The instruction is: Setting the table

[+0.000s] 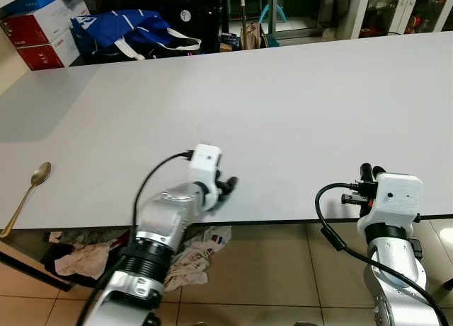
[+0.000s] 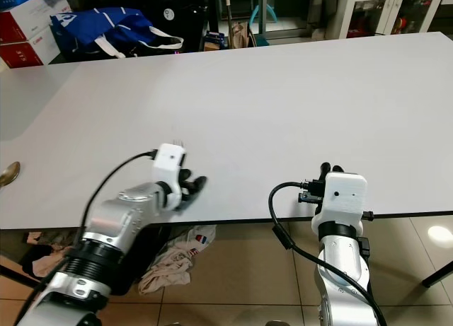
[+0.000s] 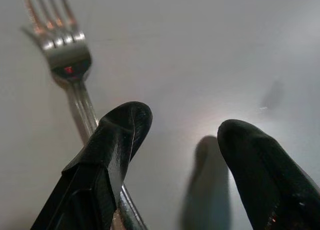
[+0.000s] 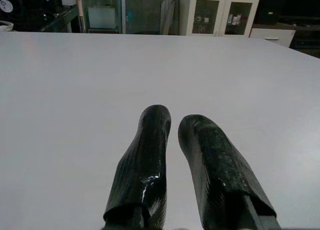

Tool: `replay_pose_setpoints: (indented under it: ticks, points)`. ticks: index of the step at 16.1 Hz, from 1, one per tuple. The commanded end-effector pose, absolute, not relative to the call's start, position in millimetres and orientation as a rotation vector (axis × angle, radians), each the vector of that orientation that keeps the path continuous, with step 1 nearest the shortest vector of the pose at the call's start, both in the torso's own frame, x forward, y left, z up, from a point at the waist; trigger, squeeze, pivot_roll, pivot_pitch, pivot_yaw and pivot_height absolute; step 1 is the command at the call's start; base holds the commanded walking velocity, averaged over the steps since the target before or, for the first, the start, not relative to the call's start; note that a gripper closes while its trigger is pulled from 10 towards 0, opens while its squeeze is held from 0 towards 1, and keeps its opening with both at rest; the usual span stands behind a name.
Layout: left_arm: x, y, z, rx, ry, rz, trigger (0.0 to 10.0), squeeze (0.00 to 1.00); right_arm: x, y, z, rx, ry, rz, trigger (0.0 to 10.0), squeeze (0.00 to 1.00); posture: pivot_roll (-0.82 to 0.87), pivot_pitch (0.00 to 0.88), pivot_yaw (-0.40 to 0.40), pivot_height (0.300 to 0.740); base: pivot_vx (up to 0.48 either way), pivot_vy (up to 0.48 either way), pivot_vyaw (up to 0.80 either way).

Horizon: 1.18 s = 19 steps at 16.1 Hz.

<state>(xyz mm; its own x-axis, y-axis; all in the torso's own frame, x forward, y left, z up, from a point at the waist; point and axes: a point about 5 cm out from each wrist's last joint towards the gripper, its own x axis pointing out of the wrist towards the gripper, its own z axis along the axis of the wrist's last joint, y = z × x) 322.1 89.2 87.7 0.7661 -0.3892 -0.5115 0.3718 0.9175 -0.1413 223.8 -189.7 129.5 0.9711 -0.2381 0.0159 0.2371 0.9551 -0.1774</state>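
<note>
- A white table (image 1: pixel 297 100) lay broad and mostly bare ahead of the robot.
- The left gripper (image 1: pixel 228 187) sat low over the table's near edge, its fingers (image 3: pixel 117 140) spread apart and holding nothing.
- In the left wrist view a fork (image 3: pixel 67 55) lay flat on the table, tines pointing away from the gripper; its handle ran back under or just beside one finger. Contact could not be judged, since the close view was blurred.
- The right gripper (image 1: pixel 369 172) rested at the near edge, well apart from the left one. Its fingers (image 4: pixel 150 155) stood nearly together with a thin gap, nothing between them.
- A spoon (image 1: pixel 30 191) lay at the table's near left corner, bowl away from the robot, far from both grippers.
- Behind the far left edge: a blue bag (image 1: pixel 127 30) with white straps, and red and white boxes (image 1: pixel 41 30) stacked beside it.
- Behind the far right edge: a white cabinet (image 4: pixel 217 13) with glass doors.
- On the tiled floor (image 1: pixel 283 269) under the near edge, crumpled cloths (image 1: pixel 191 259) lay in a heap.
- A black cable (image 1: pixel 333 234) looped off the right arm below the table edge.
</note>
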Motion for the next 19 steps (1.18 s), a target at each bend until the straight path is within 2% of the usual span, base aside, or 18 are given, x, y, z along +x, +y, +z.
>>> replay_pose_setpoints:
  ticks: [1, 4, 7, 9, 10, 12, 13, 15, 17, 19]
  points:
    - [318.7, 94.3, 79.3, -0.028, 0.598, -0.406, 10.0, 0.00, 225.9, -186.2, 128.3, -0.175, 0.010, -0.220, 10.0, 0.00, -0.12, 0.000, 0.112, 0.740, 0.000, 0.000, 0.00]
    - [318.8, 74.6, 98.1, -0.087, 0.493, -0.501, 10.0, 0.00, 226.9, -185.7, 127.7, -0.176, 0.011, -0.218, 10.0, 0.00, -0.12, 0.000, 0.113, 0.740, 0.000, 0.000, 0.00]
    - [314.7, 49.6, 136.2, -0.065, 0.189, -0.628, 10.0, 0.00, 226.5, -186.2, 126.9, -0.199, 0.003, -0.216, 10.0, 0.00, -0.12, 0.000, 0.111, 0.740, 0.000, 0.000, 0.00]
    - [309.4, 46.0, 158.2, -0.025, -0.034, -0.649, 10.0, 0.00, 224.1, -187.4, 126.8, -0.263, -0.037, -0.206, 10.0, 0.00, -0.12, 0.000, 0.110, 0.740, 0.000, 0.000, 0.00]
    - [308.9, 46.8, 159.9, -0.016, -0.058, -0.645, 10.0, 0.00, 223.6, -187.6, 126.3, -0.267, -0.041, -0.207, 10.0, 0.00, -0.12, 0.000, 0.110, 0.740, 0.000, 0.000, 0.00]
    - [306.6, 73.8, 153.2, 0.031, -0.126, -0.545, 10.0, 0.00, 222.1, -186.8, 121.5, -0.277, -0.055, -0.215, 10.0, 0.00, -0.11, 0.000, 0.115, 0.740, 0.000, 0.000, 0.00]
    - [305.2, 95.2, 139.9, 0.063, -0.101, -0.460, 10.0, 0.00, 223.7, -185.4, 119.8, -0.275, -0.065, -0.213, 10.0, 0.00, -0.10, 0.000, 0.115, 0.740, 0.000, 0.000, 0.00]
    - [296.4, 111.4, 118.2, 0.115, -0.033, -0.424, 10.0, 0.00, 226.8, -184.6, 118.0, -0.271, -0.083, -0.209, 10.0, 0.00, -0.09, 0.000, 0.115, 0.740, 0.000, 0.000, 0.00]
    - [284.3, 112.0, 116.1, 0.121, -0.050, -0.441, 10.0, 0.00, 229.6, -184.5, 116.7, -0.271, -0.103, -0.202, 10.0, 0.00, -0.07, 0.000, 0.108, 0.740, 0.000, 0.000, 0.00]
    - [291.2, 101.3, 129.1, 0.091, -0.102, -0.465, 10.0, 0.00, 234.2, -184.8, 117.7, -0.257, -0.133, -0.201, 10.0, 0.00, -0.06, 0.000, 0.102, 0.740, 0.000, 0.000, 0.00]
